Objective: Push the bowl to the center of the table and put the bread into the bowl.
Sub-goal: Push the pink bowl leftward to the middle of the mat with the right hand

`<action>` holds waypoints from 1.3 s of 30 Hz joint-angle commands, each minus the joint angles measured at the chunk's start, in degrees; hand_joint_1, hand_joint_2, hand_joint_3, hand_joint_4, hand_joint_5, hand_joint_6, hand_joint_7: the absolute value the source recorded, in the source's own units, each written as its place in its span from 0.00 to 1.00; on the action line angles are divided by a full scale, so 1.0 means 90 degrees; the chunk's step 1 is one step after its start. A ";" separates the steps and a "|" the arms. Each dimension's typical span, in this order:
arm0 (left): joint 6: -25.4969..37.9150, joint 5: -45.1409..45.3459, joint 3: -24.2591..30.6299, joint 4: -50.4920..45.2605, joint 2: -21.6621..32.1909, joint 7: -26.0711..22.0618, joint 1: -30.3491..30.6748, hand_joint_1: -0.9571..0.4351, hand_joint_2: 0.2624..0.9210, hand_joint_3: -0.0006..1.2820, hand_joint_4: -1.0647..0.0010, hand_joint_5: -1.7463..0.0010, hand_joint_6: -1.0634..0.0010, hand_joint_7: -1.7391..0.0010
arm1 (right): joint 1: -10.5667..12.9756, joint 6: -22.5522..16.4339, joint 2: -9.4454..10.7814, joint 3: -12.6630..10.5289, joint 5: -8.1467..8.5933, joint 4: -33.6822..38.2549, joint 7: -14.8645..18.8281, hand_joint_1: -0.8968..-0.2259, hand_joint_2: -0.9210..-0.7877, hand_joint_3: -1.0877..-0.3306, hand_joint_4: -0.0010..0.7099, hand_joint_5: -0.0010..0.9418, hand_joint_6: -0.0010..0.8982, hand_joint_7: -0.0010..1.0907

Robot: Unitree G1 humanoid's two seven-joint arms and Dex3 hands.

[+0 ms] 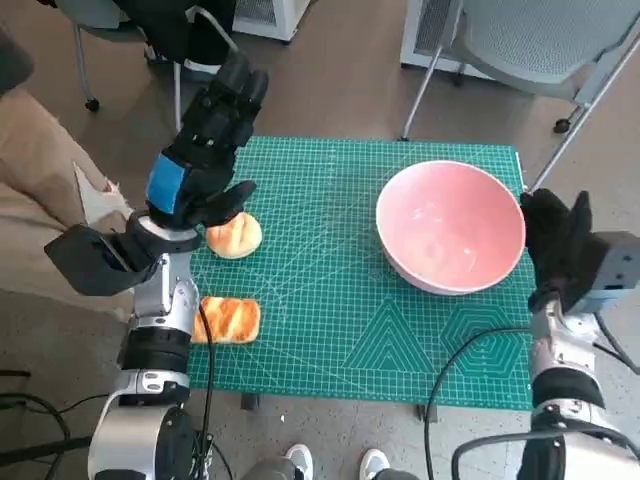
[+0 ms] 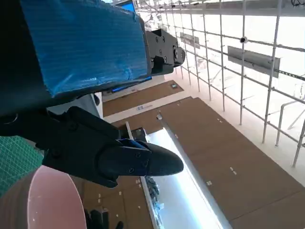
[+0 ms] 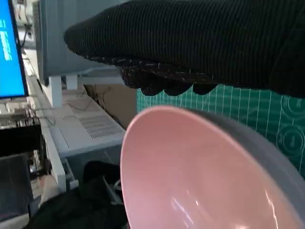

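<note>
The pink bowl stands on the right part of the green mat, empty. It also fills the right wrist view, pink bowl, and shows in a corner of the left wrist view, pink bowl. My right hand is upright just off the bowl's right rim, fingers apart, holding nothing. A round bread roll lies at the mat's left. A flat toasted bread lies nearer the front left edge. My left hand hovers above the roll, fingers stretched out and empty.
The mat covers the small table; its middle lies between the roll and the bowl. A chair stands behind the table at the right. A person's beige clothing is at the left, and shoes show at the front.
</note>
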 commanded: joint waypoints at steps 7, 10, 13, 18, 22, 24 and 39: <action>0.0026 -0.0011 -0.0022 -0.0062 0.0057 -0.0004 0.0030 0.19 1.00 0.25 0.99 1.00 0.86 1.00 | 0.0015 -0.0057 0.0279 0.0201 -0.0218 0.0032 0.0138 0.37 0.00 0.25 0.24 0.00 0.20 0.13; 0.0030 -0.0015 -0.0021 -0.0059 0.0056 -0.0005 0.0031 0.19 1.00 0.25 0.99 1.00 0.86 1.00 | 0.0003 -0.0092 0.0366 0.0235 -0.0249 0.0034 0.0177 0.37 0.00 0.24 0.24 0.00 0.20 0.12; 0.0026 -0.0023 -0.0015 -0.0055 0.0063 -0.0015 0.0034 0.19 1.00 0.25 1.00 1.00 0.86 1.00 | -0.0002 -0.0106 0.0421 0.0227 -0.0237 0.0039 0.0213 0.37 0.00 0.25 0.23 0.00 0.19 0.12; 0.0028 -0.0038 -0.0003 -0.0029 0.0072 -0.0036 0.0029 0.19 1.00 0.25 1.00 1.00 0.86 1.00 | -0.0014 -0.0128 0.0515 0.0227 -0.0232 0.0041 0.0267 0.37 0.00 0.26 0.23 0.00 0.19 0.12; 0.0040 -0.0044 -0.0001 -0.0036 0.0069 -0.0039 0.0032 0.19 1.00 0.25 1.00 1.00 0.86 1.00 | -0.0022 -0.0174 0.0599 0.0261 -0.0252 0.0025 0.0290 0.37 0.00 0.27 0.23 0.00 0.20 0.12; 0.0043 -0.0040 -0.0003 -0.0030 0.0067 -0.0034 0.0027 0.19 1.00 0.25 1.00 1.00 0.86 1.00 | -0.0039 -0.0190 0.0649 0.0308 -0.0294 0.0024 0.0274 0.37 0.00 0.26 0.23 0.00 0.20 0.12; 0.0083 -0.0040 -0.0019 -0.0081 0.0036 -0.0016 0.0065 0.19 1.00 0.25 0.99 1.00 0.86 1.00 | -0.0150 -0.0206 0.0949 0.0512 -0.0352 0.0040 0.0265 0.38 0.00 0.21 0.23 0.00 0.20 0.12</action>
